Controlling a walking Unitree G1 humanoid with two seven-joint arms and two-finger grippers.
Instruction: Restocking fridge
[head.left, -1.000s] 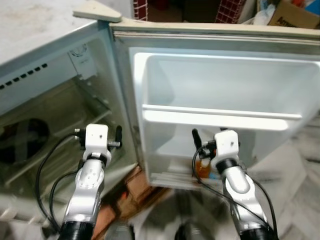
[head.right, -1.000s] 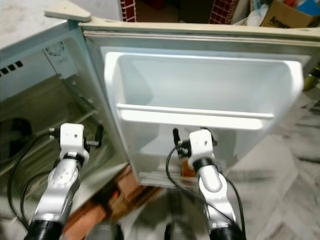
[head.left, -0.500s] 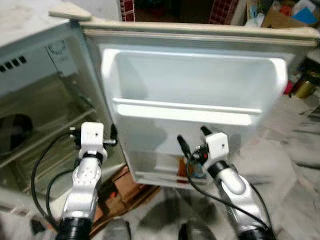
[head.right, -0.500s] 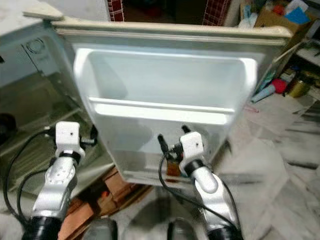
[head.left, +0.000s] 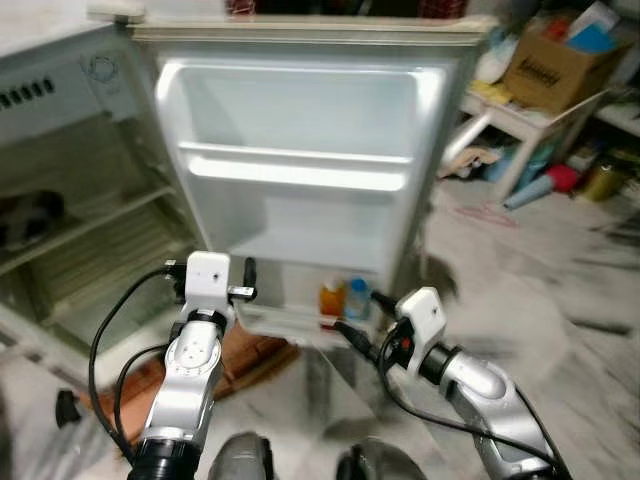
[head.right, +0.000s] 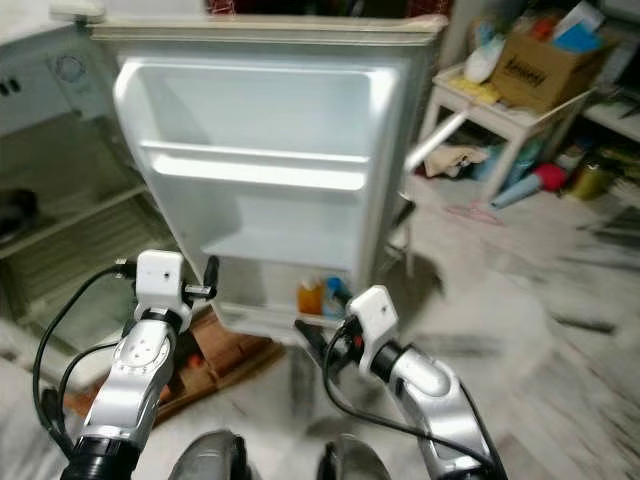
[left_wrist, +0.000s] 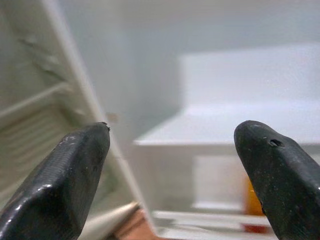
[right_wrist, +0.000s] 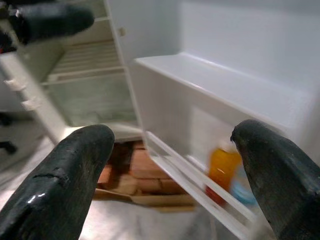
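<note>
The fridge door (head.left: 300, 150) stood wide open, and on its bottom shelf (head.left: 300, 322) an orange bottle (head.left: 332, 298) stood upright just beside a blue bottle (head.left: 358, 298); the right wrist view showed the orange one (right_wrist: 223, 167) behind the shelf rail, the blue one blurred at its side. The left gripper (head.left: 210, 268) was raised before the door's hinge edge with fingers (left_wrist: 65, 185) spread and nothing between them, while the right gripper (head.left: 362, 322) hovered near the bottom shelf, likewise released and empty. The head views also took in the fridge's wire racks (head.left: 90, 270), a cardboard box (head.left: 555, 70) on a low white table (head.left: 520, 125) and a marble floor (head.left: 520, 290), though neither wrist view covered the box.
</note>
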